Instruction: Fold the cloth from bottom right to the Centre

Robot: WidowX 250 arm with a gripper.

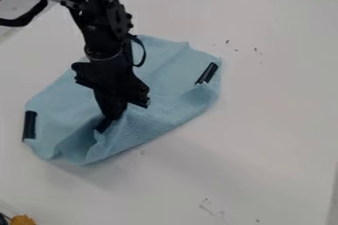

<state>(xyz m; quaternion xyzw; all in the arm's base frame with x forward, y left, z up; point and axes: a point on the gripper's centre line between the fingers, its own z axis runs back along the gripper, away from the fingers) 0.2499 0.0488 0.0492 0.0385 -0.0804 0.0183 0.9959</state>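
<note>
Orange clutter [23, 220] sits nearest the camera, and the blue cloth [158, 115], rumpled on the tabletop [264, 120] beneath the gripper [110, 117], open or closed I can't tell, looks light, floppy, best pinched by its lower-right edge [173, 126].

Can't see the cloth [165, 113] behind the tool [111, 117]. Can't identify the cut-off orange thing [22, 220] or tiny specks [256, 49].

Arm [105, 36] over cloth [161, 120], free table [277, 95] rightward
</note>
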